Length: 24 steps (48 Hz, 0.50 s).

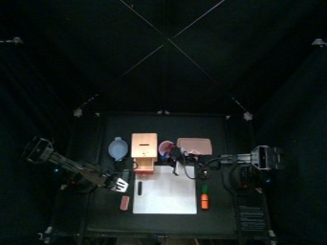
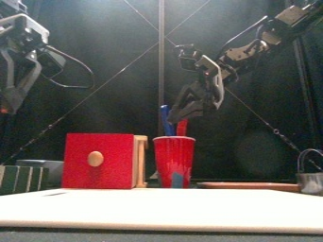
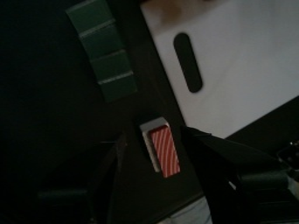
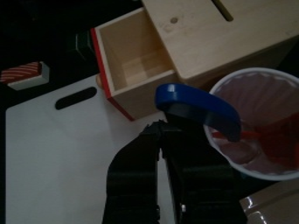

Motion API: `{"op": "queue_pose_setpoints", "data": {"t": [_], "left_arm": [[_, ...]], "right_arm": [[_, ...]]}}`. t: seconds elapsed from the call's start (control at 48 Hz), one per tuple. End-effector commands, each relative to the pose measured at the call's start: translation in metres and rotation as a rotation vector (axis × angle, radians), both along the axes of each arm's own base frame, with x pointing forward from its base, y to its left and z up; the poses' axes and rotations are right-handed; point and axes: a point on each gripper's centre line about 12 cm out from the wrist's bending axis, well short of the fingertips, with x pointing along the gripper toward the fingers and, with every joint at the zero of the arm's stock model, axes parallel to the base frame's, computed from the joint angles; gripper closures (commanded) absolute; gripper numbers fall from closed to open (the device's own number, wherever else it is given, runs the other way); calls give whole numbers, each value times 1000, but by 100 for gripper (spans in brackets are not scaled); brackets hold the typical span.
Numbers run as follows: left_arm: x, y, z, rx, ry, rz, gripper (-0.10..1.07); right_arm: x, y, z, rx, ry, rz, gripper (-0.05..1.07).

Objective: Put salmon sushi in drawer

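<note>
The salmon sushi (image 3: 163,150), a small red-striped piece on a white base, lies on the black table just left of the white mat (image 1: 166,194). It also shows in the top view (image 1: 124,203) and the right wrist view (image 4: 26,74). My left gripper (image 3: 167,171) is open, low over the sushi, with a jaw on either side of it and apart from it. The wooden drawer (image 4: 142,54) stands pulled open and empty; its knobbed face shows in the front view (image 2: 105,161). My right gripper (image 4: 158,140) is shut and empty, hovering by the blue utensil in the red cup.
A red cup (image 4: 254,122) holding a blue utensil (image 4: 197,105) stands right of the drawer. An orange oblong piece (image 1: 204,202) lies at the mat's right edge. A pale pink tray (image 1: 194,145) is behind it. A green segmented rack (image 3: 103,48) sits at the left.
</note>
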Motion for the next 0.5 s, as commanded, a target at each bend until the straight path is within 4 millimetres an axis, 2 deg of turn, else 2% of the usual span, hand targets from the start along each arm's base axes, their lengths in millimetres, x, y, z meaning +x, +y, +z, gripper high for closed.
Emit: {"op": "queue_pose_setpoints", "data": {"t": [0.0, 0.271, 0.479], "left_arm": [[9, -15, 2, -48, -11, -5, -4], [26, -36, -36, -47, 42, -20, -5], [27, -41, -58, -15, 111, -16, -5]], "right_arm": [[5, -1, 19, -15, -69, -3, 98], [5, 2, 22, -5, -75, -1, 98], [4, 3, 21, 1, -73, -1, 98]]}}
